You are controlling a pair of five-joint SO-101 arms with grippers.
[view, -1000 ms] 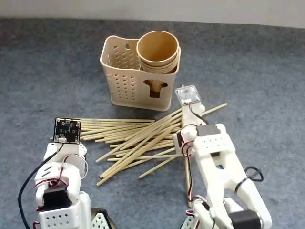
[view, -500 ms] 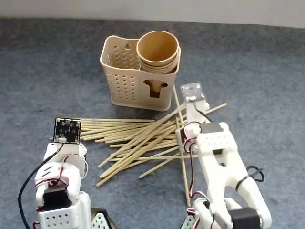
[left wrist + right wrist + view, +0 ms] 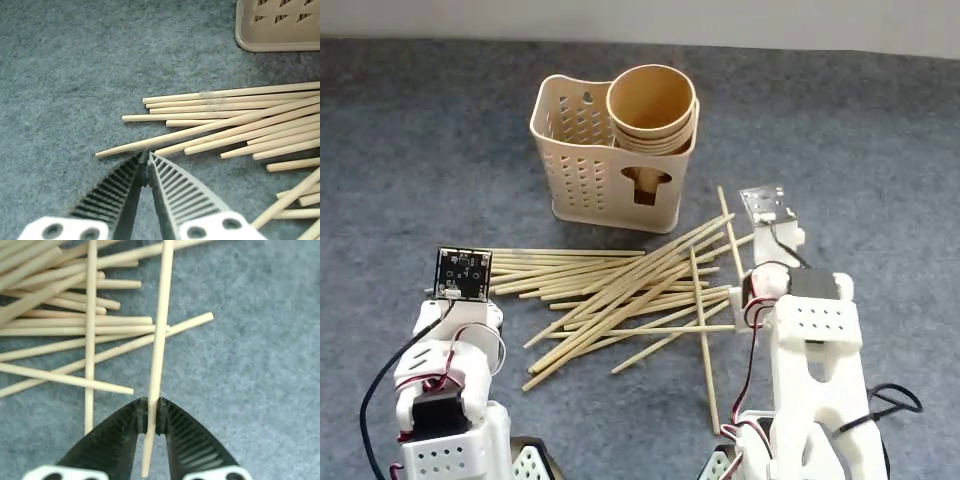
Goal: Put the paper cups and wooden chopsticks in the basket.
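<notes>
The beige perforated basket (image 3: pixel 582 150) stands at the back of the table, with stacked paper cups (image 3: pixel 652 100) upright in its right compartment. Several wooden chopsticks (image 3: pixel 610 290) lie in a loose fan on the grey cloth in front of it. My right gripper (image 3: pixel 151 412) is shut on one chopstick (image 3: pixel 160 335) near its lower end; that stick (image 3: pixel 729 232) points away from the arm at the pile's right edge. My left gripper (image 3: pixel 146 159) is shut and holds nothing, its tips just short of the nearest chopstick ends (image 3: pixel 150 146) at the pile's left side.
The left arm (image 3: pixel 455 345) sits at the front left and the right arm (image 3: pixel 810 345) at the front right. One chopstick (image 3: pixel 705 350) lies across others at the pile's right side, running toward the front edge. Bare grey cloth (image 3: pixel 880 180) lies to the right of the basket.
The right arm has swung to the right, carrying its chopstick away from the basket's front corner. The left arm has kept still.
</notes>
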